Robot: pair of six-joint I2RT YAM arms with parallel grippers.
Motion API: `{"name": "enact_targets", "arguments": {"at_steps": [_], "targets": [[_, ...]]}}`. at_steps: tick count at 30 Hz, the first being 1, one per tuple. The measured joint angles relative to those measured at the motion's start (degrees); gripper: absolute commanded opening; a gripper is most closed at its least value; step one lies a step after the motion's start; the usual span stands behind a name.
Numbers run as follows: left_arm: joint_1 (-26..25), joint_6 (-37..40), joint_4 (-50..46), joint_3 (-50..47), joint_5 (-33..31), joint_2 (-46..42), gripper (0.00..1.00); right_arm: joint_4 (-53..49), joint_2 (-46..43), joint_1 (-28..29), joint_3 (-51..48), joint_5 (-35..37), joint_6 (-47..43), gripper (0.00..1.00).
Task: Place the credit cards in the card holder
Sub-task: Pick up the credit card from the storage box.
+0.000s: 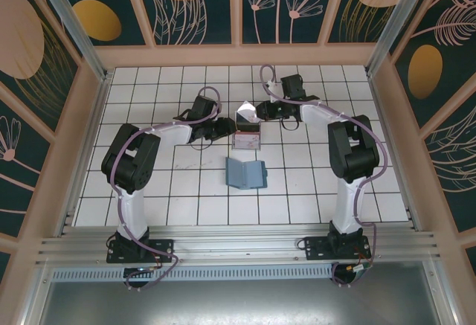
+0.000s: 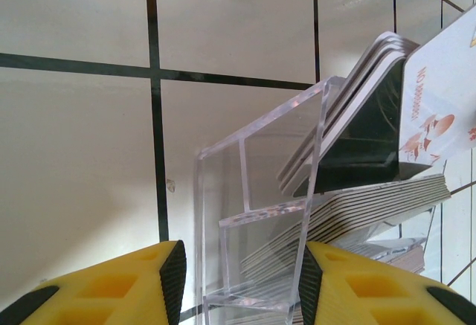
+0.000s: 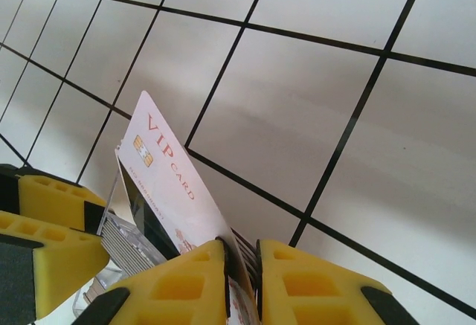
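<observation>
Extraction step: several credit cards are between the closing right fingers (image 3: pixel 216 273) at the clear box (image 2: pixel 253 191), which is straddled by the left fingers (image 2: pixel 167 277) (clamping cannot be told); next, a lift-out and carry to the card holder (image 1: pixel 245 174), at 6 o'clock of the box, is likely needed.

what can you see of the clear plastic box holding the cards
The clear box looks like hard see-through plastic, thin-walled, with inner dividers making compartments. It sits on the white tiled table between the two arms, just beyond the blue-grey wallet. Stacks of pale cards fill it, some leaning up out of it. The left gripper has its jaws on either side, seemingly steadying it; the right gripper is closing around several cards that rise from it.
</observation>
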Motion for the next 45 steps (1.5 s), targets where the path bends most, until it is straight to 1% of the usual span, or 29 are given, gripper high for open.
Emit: {"name": "enact_targets", "arguments": {"at_steps": [6,12,24,31,41,45], "targets": [[0.0,0.0,0.0,-0.1,0.0,0.0,0.46,0.5,-1.7,-1.0,-2.1,-2.2,0.0,0.17],[0.0,0.0,0.0,-0.2,0.0,0.0,0.46,1.5,-3.1,-1.3,-2.3,-3.6,0.0,0.13],[0.0,-0.2,1.2,-1.0,0.0,-0.3,0.46,3.2,-3.6,-2.0,-2.7,-6.4,0.3,0.12],[0.0,-0.5,1.5,-1.2,0.3,-0.3,0.46,6.4,-4.2,-2.2,-6.9,-6.0,0.2,0.12],[0.0,-1.6,1.1,-1.2,1.2,-0.5,0.46,11.8,-4.2,-2.1,-9.8,-5.0,0.0,0.12],[0.0,-2.4,-0.4,-0.9,2.2,-1.1,0.47,12.3,-4.2,-1.9,-9.9,-4.0,0.0,0.12]]}}
